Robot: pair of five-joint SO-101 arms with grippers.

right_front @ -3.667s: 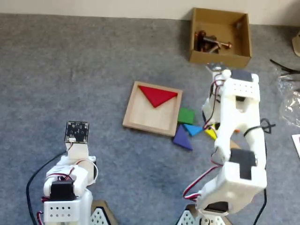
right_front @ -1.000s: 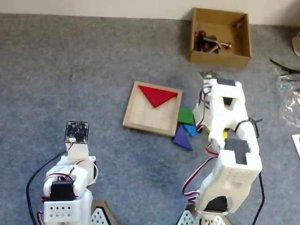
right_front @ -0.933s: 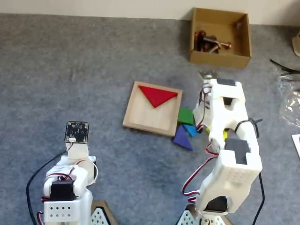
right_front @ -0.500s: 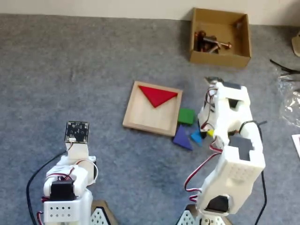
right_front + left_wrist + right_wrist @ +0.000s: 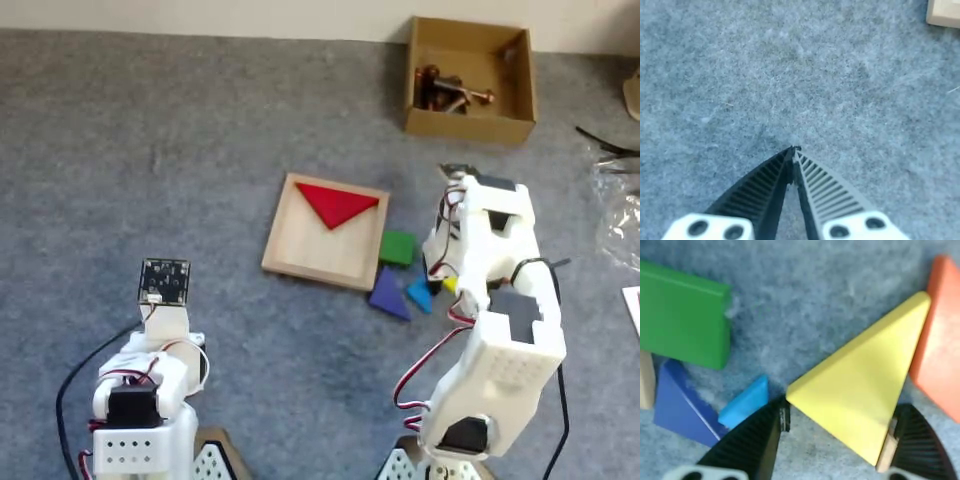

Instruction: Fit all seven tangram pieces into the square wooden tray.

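One red triangle (image 5: 337,203) lies flat in the far part of the pale wooden tray (image 5: 305,252). Just right of the tray sit a green square (image 5: 397,248), a dark blue triangle (image 5: 388,294) and a small light blue triangle (image 5: 420,292) — all loose on the grey carpet (image 5: 200,150). The right gripper (image 5: 837,427) clenches a thick, smooth-faced yellow triangle (image 5: 860,395), with an orange piece (image 5: 940,340) against one edge. The left gripper (image 5: 793,152) — closed on nothing — hangs over bare carpet at near left.
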